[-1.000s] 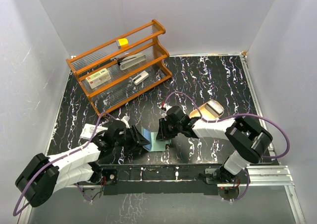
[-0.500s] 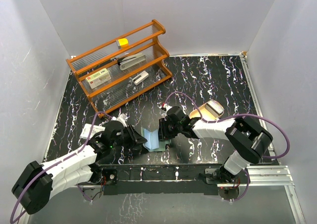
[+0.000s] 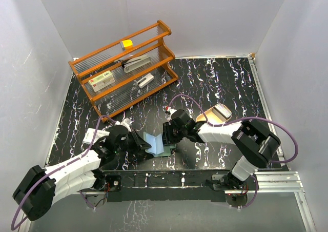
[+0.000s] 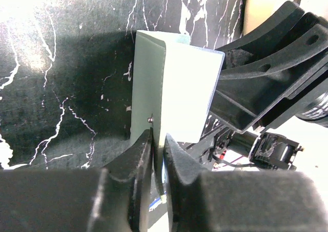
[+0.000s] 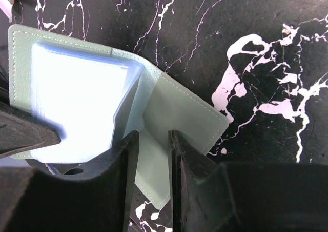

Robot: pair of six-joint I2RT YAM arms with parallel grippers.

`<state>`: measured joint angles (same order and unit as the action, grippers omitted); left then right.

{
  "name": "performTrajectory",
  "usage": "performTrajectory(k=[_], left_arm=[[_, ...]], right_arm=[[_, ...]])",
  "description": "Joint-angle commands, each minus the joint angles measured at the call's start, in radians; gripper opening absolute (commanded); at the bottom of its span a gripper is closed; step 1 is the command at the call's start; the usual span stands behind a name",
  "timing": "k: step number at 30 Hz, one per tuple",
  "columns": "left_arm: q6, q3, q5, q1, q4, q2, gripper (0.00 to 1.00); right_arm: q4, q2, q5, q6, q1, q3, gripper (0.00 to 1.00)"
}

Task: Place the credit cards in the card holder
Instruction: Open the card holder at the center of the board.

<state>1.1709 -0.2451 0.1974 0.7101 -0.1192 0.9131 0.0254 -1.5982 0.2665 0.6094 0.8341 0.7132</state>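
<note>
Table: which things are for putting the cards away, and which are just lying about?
For the job: card holder, credit cards, left hand, right hand.
Just lying about: orange rack, white box, yellow block, tan tray.

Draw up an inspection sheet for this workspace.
Surface: black, white-veined table.
Job's things: holder open between the arms, pale sleeves showing; one card flat by the left arm.
Clutter: orange rack with a white box and small items; tan tray by the right arm, contents too small to tell.
Grippers: left gripper shut on one holder flap; right gripper over the other flap, jaws slightly apart, grip unclear.
Cables: purple cables loop off both arms.
Surroundings: white walls on three sides.
</note>
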Motion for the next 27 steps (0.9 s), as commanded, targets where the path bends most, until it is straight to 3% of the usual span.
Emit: performTrajectory(k=[1,5,8,10,11,13,15,17,19,20,27], left_arm=[[-0.003,0.01,0.01,-0.001,-0.094,0.001,0.05],[0.045,0.058,0.041,0.0,-0.227,0.024,0.01],[0.038,0.039,0.035,0.0,-0.189,0.035,0.19],[0.024,0.022,0.02,0.0,-0.142,0.034,0.21],[0.024,0.017,0.012,0.0,-0.128,0.033,0.19],[0.036,0.03,0.002,0.0,-0.149,0.026,0.05],[0.06,0.055,-0.001,0.0,-0.195,0.014,0.0],[0.078,0.07,-0.006,0.0,-0.197,-0.003,0.08],[0.08,0.073,-0.023,0.0,-0.162,-0.029,0.27],[0.078,0.073,-0.026,0.0,-0.143,-0.047,0.27],[0.05,0.069,-0.049,0.0,-0.063,-0.134,0.0]], right_arm=[[-0.027,-0.033,-0.061,-0.047,0.006,-0.004,0.29],[-0.036,-0.049,-0.066,-0.061,0.007,0.007,0.3],[-0.038,-0.047,-0.068,-0.063,0.007,0.009,0.3],[-0.043,-0.043,-0.08,-0.069,0.007,0.013,0.3],[-0.053,-0.042,-0.089,-0.075,0.007,0.018,0.3],[-0.079,-0.04,-0.104,-0.089,0.005,0.032,0.3],[-0.083,-0.033,-0.112,-0.097,0.005,0.033,0.3],[-0.079,-0.036,-0.112,-0.097,0.004,0.025,0.3],[-0.068,-0.049,-0.105,-0.091,0.003,0.017,0.3],[-0.058,-0.052,-0.1,-0.086,0.003,0.01,0.3],[-0.019,-0.063,-0.085,-0.062,0.003,-0.016,0.29]])
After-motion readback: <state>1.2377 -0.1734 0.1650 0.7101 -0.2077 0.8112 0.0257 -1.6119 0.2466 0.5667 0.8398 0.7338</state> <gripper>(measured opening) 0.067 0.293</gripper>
